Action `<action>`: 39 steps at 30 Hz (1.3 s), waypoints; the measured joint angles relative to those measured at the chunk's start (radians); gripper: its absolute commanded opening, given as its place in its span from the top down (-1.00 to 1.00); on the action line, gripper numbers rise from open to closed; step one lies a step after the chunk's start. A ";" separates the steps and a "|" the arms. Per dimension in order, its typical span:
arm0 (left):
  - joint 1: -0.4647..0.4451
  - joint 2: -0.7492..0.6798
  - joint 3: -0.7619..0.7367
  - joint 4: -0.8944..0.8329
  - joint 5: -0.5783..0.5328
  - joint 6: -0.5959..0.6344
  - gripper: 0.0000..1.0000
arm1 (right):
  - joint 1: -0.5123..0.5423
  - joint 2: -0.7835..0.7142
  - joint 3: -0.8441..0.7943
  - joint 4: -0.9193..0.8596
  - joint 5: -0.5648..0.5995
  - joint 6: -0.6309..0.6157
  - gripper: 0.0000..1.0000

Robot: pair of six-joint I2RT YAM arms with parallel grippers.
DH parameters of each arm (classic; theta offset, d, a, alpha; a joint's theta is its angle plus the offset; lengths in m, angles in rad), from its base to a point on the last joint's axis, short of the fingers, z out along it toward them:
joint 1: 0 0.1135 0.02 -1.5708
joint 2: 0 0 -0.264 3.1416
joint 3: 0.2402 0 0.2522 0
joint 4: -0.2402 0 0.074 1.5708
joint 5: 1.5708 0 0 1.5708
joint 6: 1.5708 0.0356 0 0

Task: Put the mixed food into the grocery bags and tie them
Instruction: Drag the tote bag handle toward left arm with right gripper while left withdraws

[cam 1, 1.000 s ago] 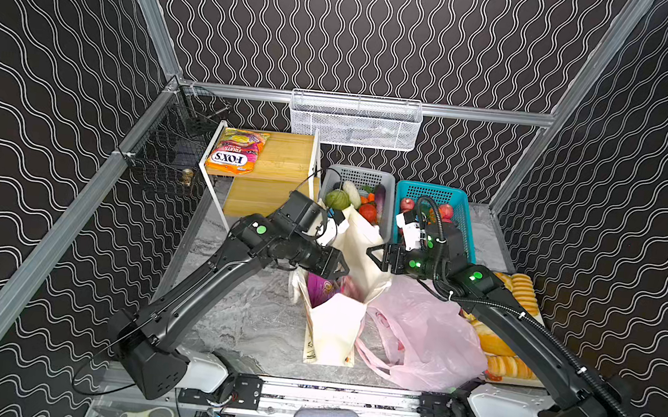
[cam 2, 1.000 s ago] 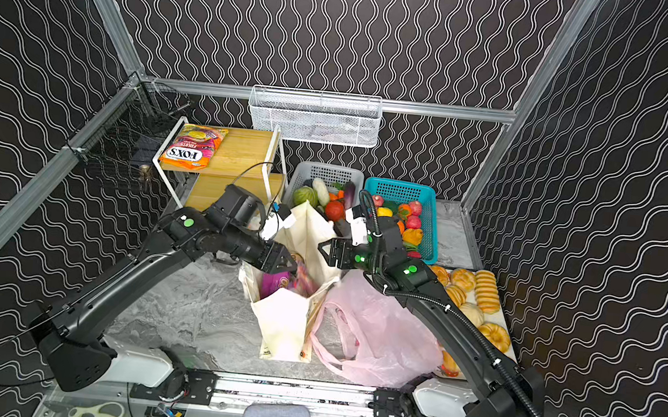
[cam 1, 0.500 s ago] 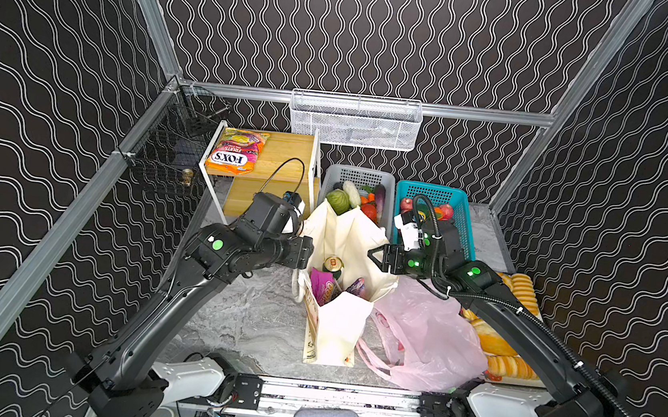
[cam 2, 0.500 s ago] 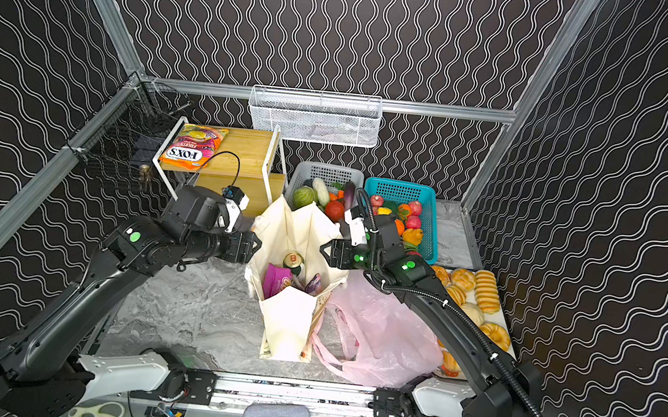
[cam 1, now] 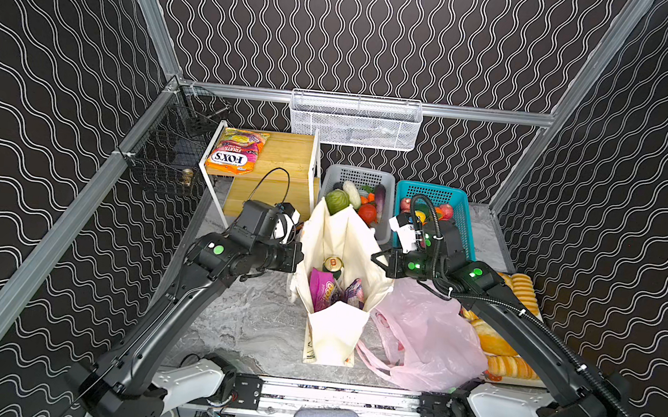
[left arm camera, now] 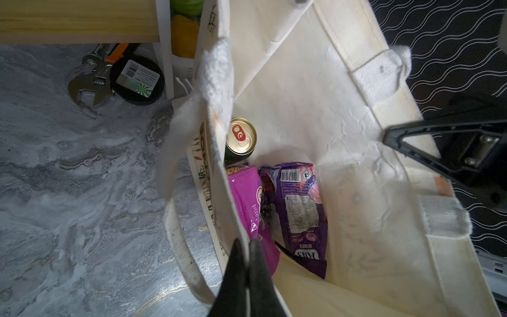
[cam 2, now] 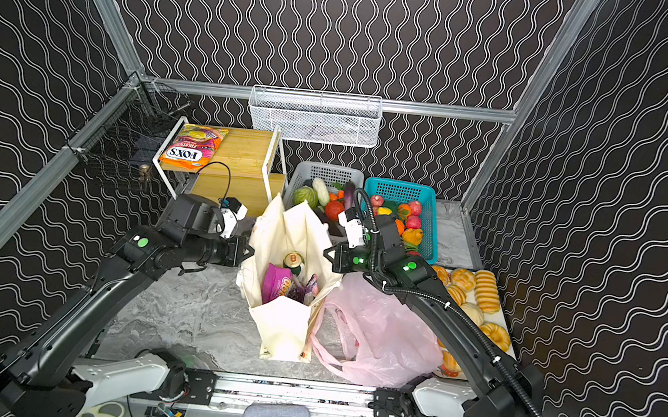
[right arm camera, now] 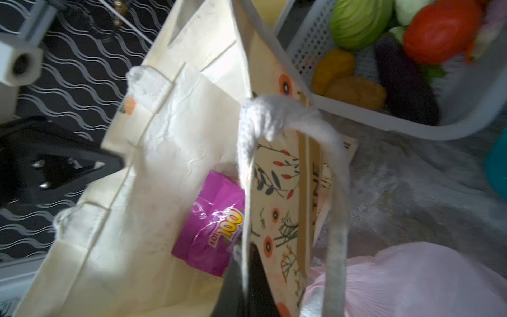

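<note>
Top views, both: find the cream tote (cam 1: 335,331) upright at mid-table, mouth wide open, its long axis running 12 to 6. At 9 o'clock of the mouth, note the left gripper (cam 1: 297,256), pressed together on the rim cloth; at 3 o'clock, the right gripper (cam 1: 375,259), pinching the opposite rim likewise. Same in the wrist views: cloth edge clamped between black fingers (left arm camera: 233,274), no gap.

Inside, see the green can (cam 1: 332,263) standing toward 12 and two purple snack packets (cam 1: 324,294) on end toward 6, side by side. Judge the filling of this bag as nearly done, the tying as not yet begun.

For the tie, look to the left handle (left arm camera: 178,247), drooping outside the wall just beside the left gripper, and the right handle (right arm camera: 334,219), hanging outside the printed wall just beside the right gripper. Reckon each arm nearest its own handle; expect both grippers to keep hold of the rim and carry the tote to the left, then a let-go.

At 4 o'clock, touching the tote, spot the pink plastic bag (cam 1: 428,335), slumped, contents unreadable. Close behind at 12 to 1, mind the grey basket (cam 1: 359,171) and blue basket (cam 1: 430,191): little room there for the right wrist. At 10 to 11, the wooden shelf (cam 1: 287,155) with the orange FOX'S packet (cam 1: 237,152).
</note>
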 measured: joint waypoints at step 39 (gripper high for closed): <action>0.949 -0.077 -0.015 0.021 -0.144 0.146 1.00 | 0.448 0.649 0.502 0.448 0.053 0.244 1.00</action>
